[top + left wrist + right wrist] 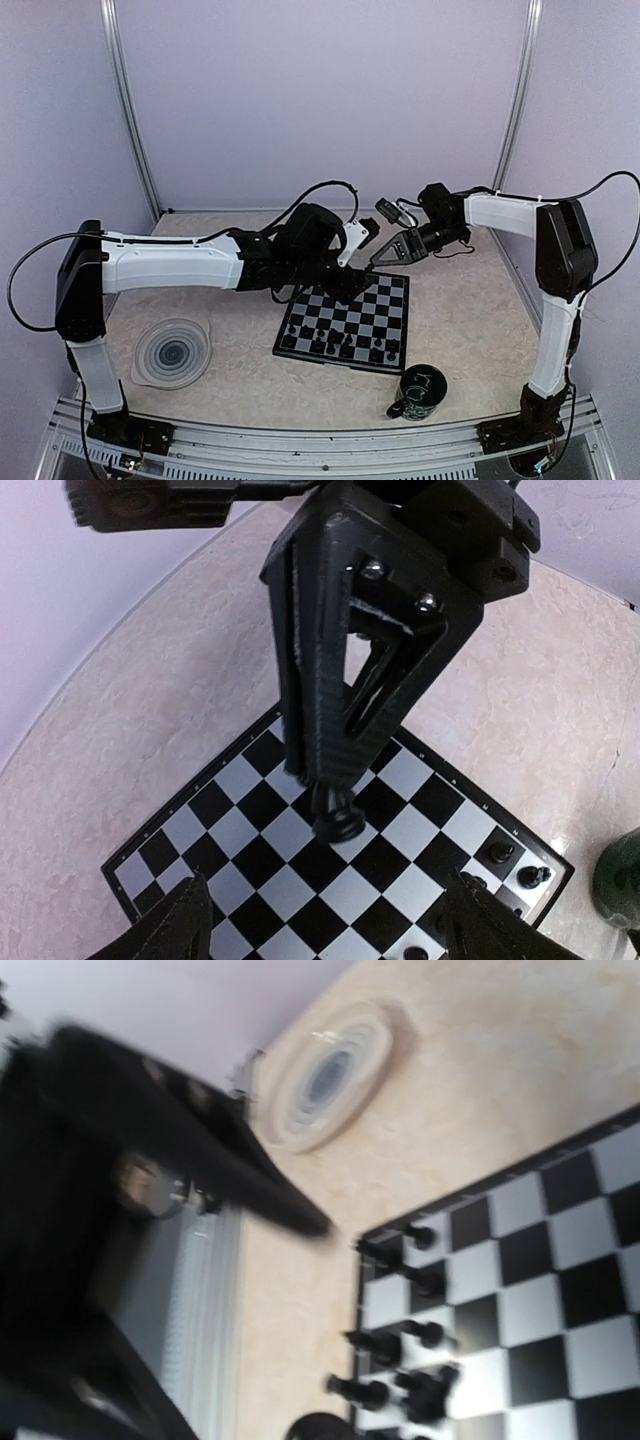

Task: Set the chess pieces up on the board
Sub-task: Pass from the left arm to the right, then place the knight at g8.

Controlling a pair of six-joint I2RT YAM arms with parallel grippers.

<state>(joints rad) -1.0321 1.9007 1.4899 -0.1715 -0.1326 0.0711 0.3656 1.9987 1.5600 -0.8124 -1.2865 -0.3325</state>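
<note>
The right claw (322,775), apparently closed tight, is pinching a black chess piece (336,818) by its top; the piece is hanging upright at 6 o'clock from the tip, over the far squares of the board (250,880). The left claw (333,922) is gaping open nearby.

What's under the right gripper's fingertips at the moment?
A black chess piece is pinched in the right gripper, over the chequered squares of the board. The piece hangs well clear of the board, not touching it.
</note>
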